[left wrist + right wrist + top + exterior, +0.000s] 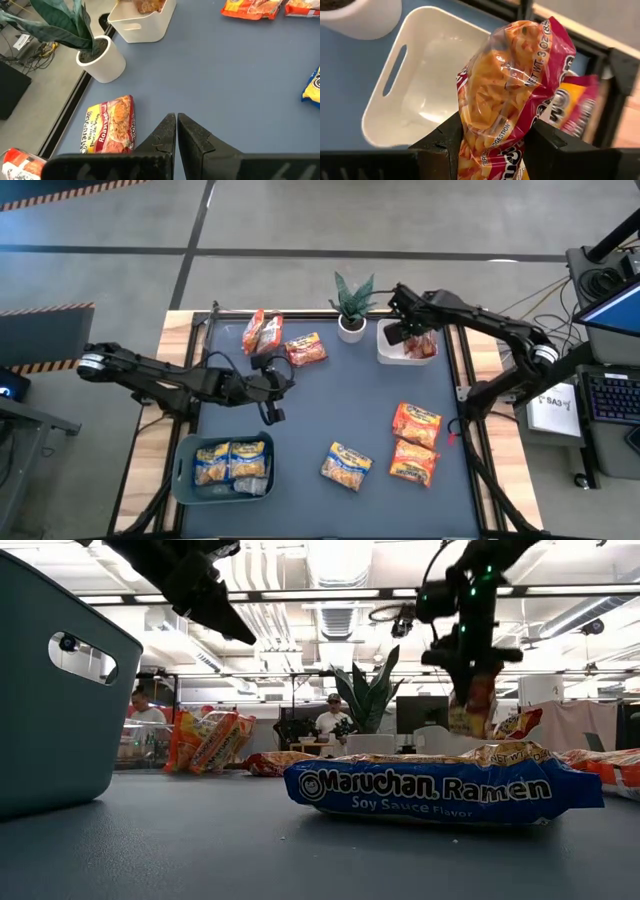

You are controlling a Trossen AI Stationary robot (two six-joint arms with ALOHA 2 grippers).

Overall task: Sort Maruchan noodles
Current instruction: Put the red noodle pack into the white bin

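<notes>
Bright, even overhead lighting; soft shadows throughout.

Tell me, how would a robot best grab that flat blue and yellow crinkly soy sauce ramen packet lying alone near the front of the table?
Probably from straight above, jaws across the narrower width of the blue and yellow soy sauce ramen packet. It lies flat on the table, so only its top and puffy edges are exposed, with open space around it. The shut left gripper is nearer; it must open first.
</notes>
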